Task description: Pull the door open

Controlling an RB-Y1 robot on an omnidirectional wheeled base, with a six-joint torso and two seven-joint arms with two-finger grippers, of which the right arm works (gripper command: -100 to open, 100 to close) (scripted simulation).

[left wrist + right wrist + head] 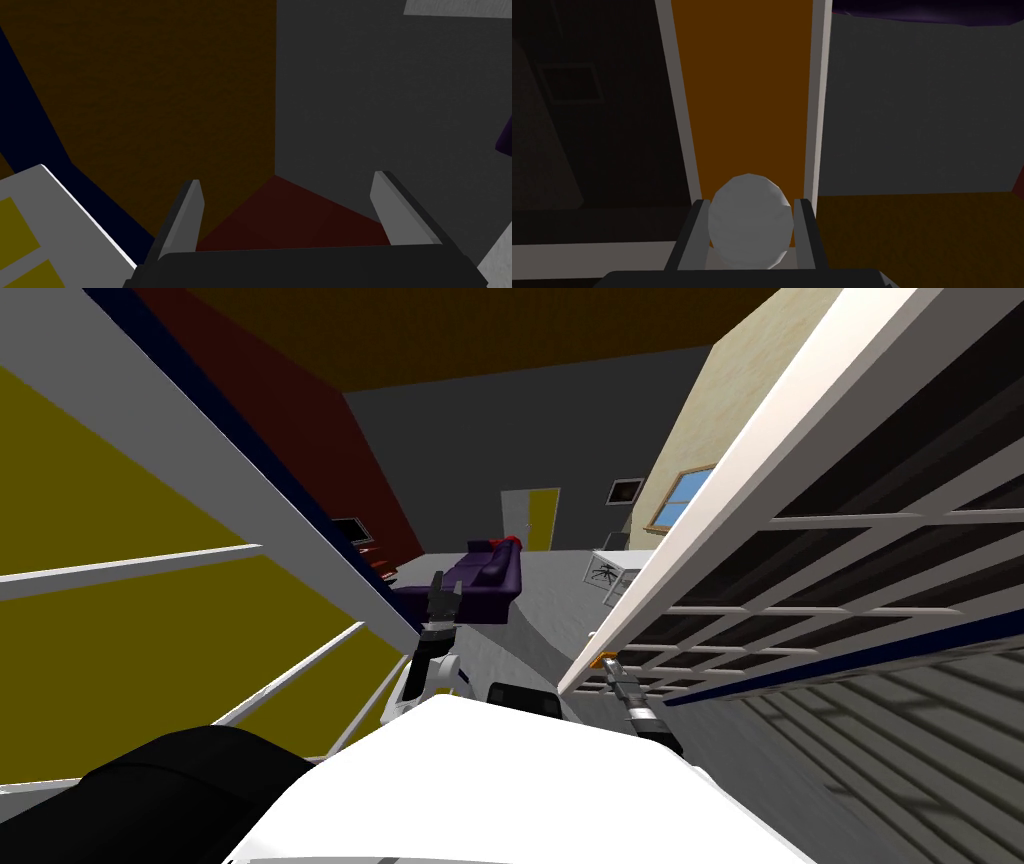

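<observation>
- The right gripper [751, 204] is clamped on the knob [749, 222] — a pale, rounded one pressed between both blades and seated close to the dark body.
- The pulling step is judged to be in hand: the door [800, 518], white-framed with dark panes, stands ajar at the robot's right, and its orange edge [747, 100] rises just behind the knob.
- For the next move, the grip would need to be held firm while the knob is drawn back along the door's arc (a straight tug could slide the blades off the round surface).
- The right forearm [640, 713] is seen reaching forward and low from beside the chest, pointed at the door's free edge.
- The left gripper [441, 600] is held up ahead on the left, apart from the door — its fingers [192, 210] stand wide and hold nothing.
- Through the gap, a purple sofa [490, 573] is seen well beyond.
</observation>
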